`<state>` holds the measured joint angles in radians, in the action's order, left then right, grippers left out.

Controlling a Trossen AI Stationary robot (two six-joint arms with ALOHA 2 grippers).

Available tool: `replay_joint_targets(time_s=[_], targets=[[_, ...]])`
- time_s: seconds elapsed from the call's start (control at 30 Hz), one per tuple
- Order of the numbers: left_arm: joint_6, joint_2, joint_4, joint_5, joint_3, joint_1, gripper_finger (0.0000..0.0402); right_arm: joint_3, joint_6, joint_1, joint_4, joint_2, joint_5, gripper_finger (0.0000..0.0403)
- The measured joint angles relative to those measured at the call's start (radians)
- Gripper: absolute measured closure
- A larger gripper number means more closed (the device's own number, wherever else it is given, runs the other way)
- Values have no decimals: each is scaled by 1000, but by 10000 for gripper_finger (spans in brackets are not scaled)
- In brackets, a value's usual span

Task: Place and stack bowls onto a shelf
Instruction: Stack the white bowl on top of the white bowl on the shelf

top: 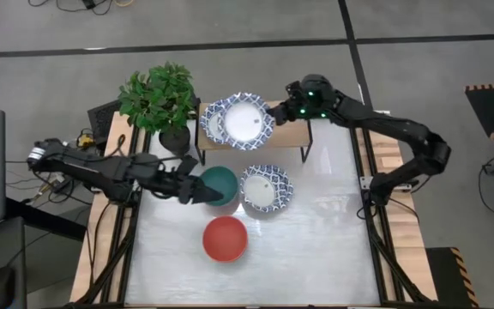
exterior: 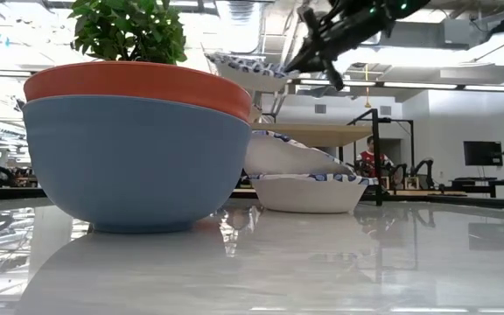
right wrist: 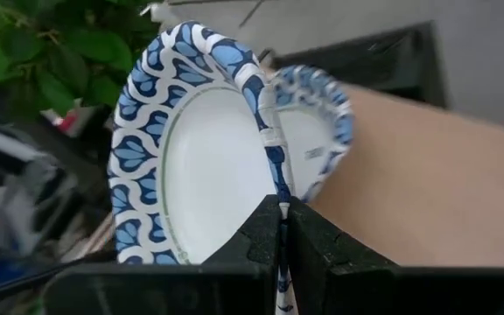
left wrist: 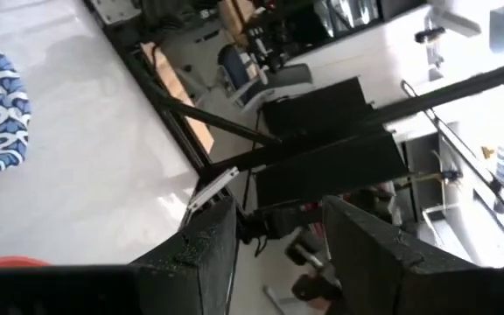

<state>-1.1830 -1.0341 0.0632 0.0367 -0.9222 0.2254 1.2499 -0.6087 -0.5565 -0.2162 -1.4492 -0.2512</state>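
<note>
My right gripper (top: 274, 113) is shut on a white bowl with a blue patterned rim (top: 247, 120), held tilted above the light-wood shelf (top: 294, 135); it also shows in the low view (exterior: 239, 68). A second blue-patterned rim (top: 213, 123) shows just left of it. Another white-and-blue bowl (top: 267, 189) rests on its base on the table. My left gripper (top: 202, 190) is open high above the table. The red and grey-blue bowls stand on the table near the front. My right gripper pinches the bowl's rim (right wrist: 274, 188) between its two fingers, on the side facing the table's right. The fingers come from the right, about level. The bowl is tilted and lifted clear of the shelf board (exterior: 322, 131). My left gripper: I cannot tell whether it touches the teal bowl.
A potted plant (top: 159, 99) in a black pot stands at the shelf's left end, close to the held bowl. The red and grey-blue bowls fill the low view's left (exterior: 138, 149). Bare tabletop (top: 324, 232) lies to the right and front.
</note>
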Motion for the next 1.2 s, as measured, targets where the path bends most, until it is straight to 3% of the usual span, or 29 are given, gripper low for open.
replay_joint_targets(time_s=[0.27, 0.57, 0.9, 1.2], targets=[[109, 86, -13, 82, 0, 67, 243, 119, -12, 5, -14, -64, -76, 362], [223, 183, -30, 112, 0, 104, 243, 239, 12, -40, -49, -82, 28, 362], [338, 267, -30, 184, 0, 151, 243, 354, 14, -16, -71, -249, -11, 362], [375, 258, -78, 230, -1, 182, 243, 467, 18, -10, -100, -389, -27, 362]])
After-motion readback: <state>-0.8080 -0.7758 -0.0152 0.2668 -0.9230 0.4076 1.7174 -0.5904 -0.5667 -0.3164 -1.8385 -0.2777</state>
